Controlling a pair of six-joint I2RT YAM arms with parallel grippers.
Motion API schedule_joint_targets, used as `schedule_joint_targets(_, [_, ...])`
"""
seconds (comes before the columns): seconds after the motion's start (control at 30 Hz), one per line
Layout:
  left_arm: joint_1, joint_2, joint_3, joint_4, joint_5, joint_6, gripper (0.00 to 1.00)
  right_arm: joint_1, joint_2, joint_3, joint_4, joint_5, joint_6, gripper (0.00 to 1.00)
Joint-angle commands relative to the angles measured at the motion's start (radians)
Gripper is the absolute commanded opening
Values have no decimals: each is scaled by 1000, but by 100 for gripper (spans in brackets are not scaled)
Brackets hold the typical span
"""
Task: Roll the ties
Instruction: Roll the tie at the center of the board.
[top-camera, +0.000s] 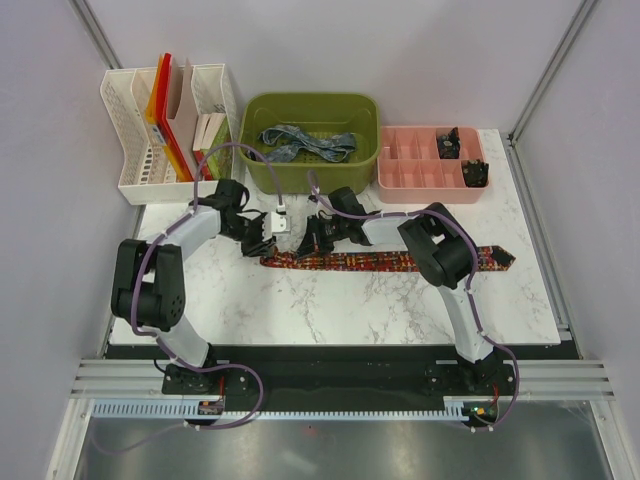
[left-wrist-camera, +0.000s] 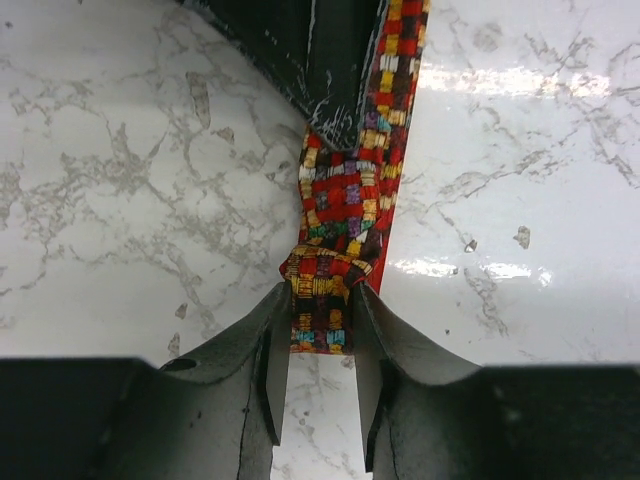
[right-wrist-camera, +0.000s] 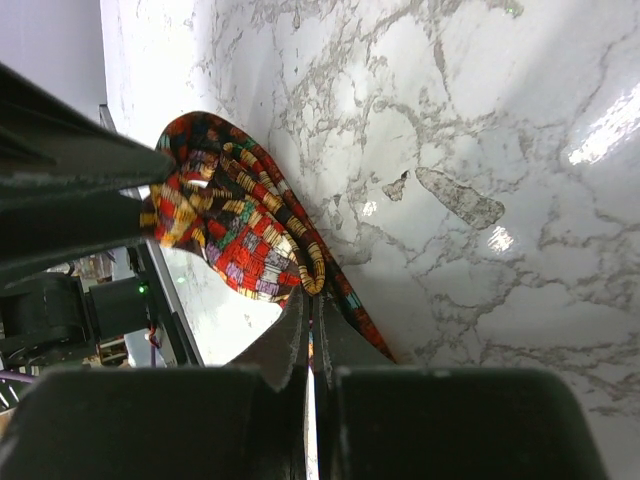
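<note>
Red patterned tie (top-camera: 370, 262) lies flat along the marble table (top-camera: 330, 310), running left to right, with its pointed wide end at the right, beyond the right arm's elbow. Its narrow end is at the left, where both grippers work close together. Left gripper (left-wrist-camera: 320, 322): jaws narrow, with the folded-over tip of the tie between them; both fingers (left-wrist-camera: 250, 370) touch the fabric edges, and the strip looks pinched slightly narrower there. Right gripper (right-wrist-camera: 308, 335): jaws fully together, nipping the tie's edge just beside a raised, curled loop of fabric; the rest of the strip trails away across the marble. A 2nd tie, the blue-grey tie (top-camera: 305, 145), lies loosely bunched inside the green bin (top-camera: 360, 172) at the back of the table, well apart from both grippers. The bin is flanked by a white file rack (top-camera: 125, 130) on its left and a pink tray (top-camera: 410, 175) on its right.
</note>
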Motion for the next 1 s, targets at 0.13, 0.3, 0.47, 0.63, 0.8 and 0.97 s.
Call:
schedule_joint_targets(0.13, [-64, 34, 58, -7, 75, -47, 37, 4, 17, 17, -18, 46, -16, 0])
schedule_joint_targets(0.3, [-115, 71, 49, 54, 49, -97, 37, 3, 17, 17, -2, 38, -1, 0])
schedule_joint_targets(0.47, [-142, 101, 31, 96, -5, -127, 36, 3, 9, -1, 31, 21, 30, 0])
schedule_joint_targets(0.63, [-142, 118, 17, 111, -48, -130, 36, -10, -6, -32, 127, -29, 114, 11])
schedule_joint_targets(0.8, [-142, 126, 25, 111, -42, -125, 36, -25, -41, -24, 108, -54, 117, 25])
schedule_joint_targets(0.97, [-142, 137, 37, 94, -31, -116, 36, -28, -83, -21, 79, -75, 106, 37])
